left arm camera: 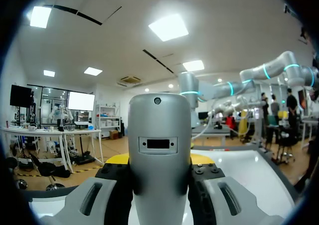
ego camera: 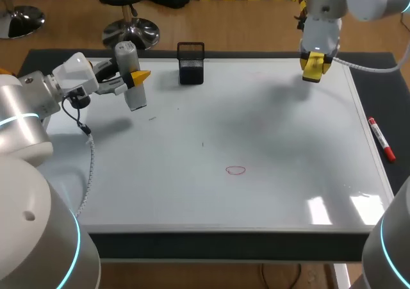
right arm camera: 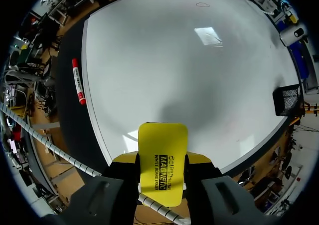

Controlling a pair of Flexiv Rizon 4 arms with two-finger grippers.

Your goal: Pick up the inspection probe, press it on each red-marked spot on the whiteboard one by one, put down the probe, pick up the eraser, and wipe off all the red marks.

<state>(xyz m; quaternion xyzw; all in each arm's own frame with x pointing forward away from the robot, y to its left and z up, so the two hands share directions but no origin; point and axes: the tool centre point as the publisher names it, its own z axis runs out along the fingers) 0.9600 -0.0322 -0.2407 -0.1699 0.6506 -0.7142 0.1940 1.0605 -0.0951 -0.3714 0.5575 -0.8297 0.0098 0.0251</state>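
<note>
Head view: left claw [ego camera: 136, 79] grips cylindrical grey probe [ego camera: 129, 63]; right claw [ego camera: 313, 67], flat yellow eraser [right arm camera: 163, 157].

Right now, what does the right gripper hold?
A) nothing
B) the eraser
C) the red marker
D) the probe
B: the right gripper is shut on the eraser, while the probe is in the left gripper.

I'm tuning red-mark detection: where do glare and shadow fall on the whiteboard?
Head view: glare patches on the whiteboard near its front right corner, soft shadow by the eraser; the red mark sits clear of both. Right wrist view: one glare patch close to the mark, shadow ahead of the eraser. Left wrist view: the probe hides most of the board.
</note>
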